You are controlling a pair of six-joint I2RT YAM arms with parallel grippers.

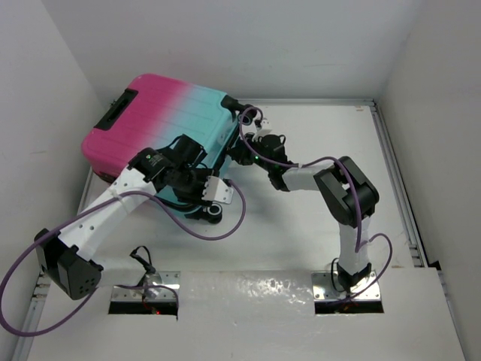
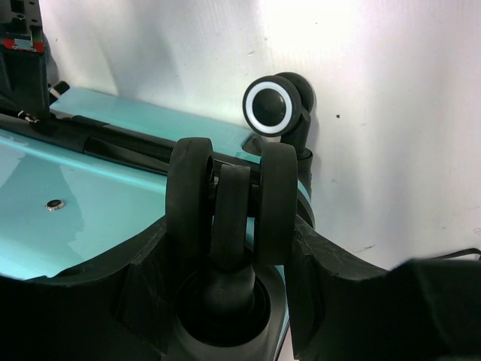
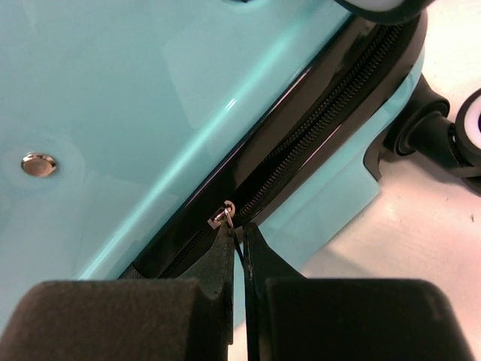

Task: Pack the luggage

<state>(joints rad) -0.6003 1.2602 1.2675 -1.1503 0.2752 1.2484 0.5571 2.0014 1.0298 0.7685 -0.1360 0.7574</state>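
The luggage (image 1: 161, 120) lies shut at the far left of the bench (image 1: 301, 241), its teal end toward the arms. The left gripper (image 2: 233, 226) is clamped around a wheel (image 2: 233, 199), bracing the case. The right gripper (image 3: 239, 241) is pressed together on the zipper pull (image 3: 223, 216). That pinch looks thin, so a skewed tug could slip it off. The zipper (image 3: 316, 143) may also jam at the corner, or the case could skid if the wheel twists free.
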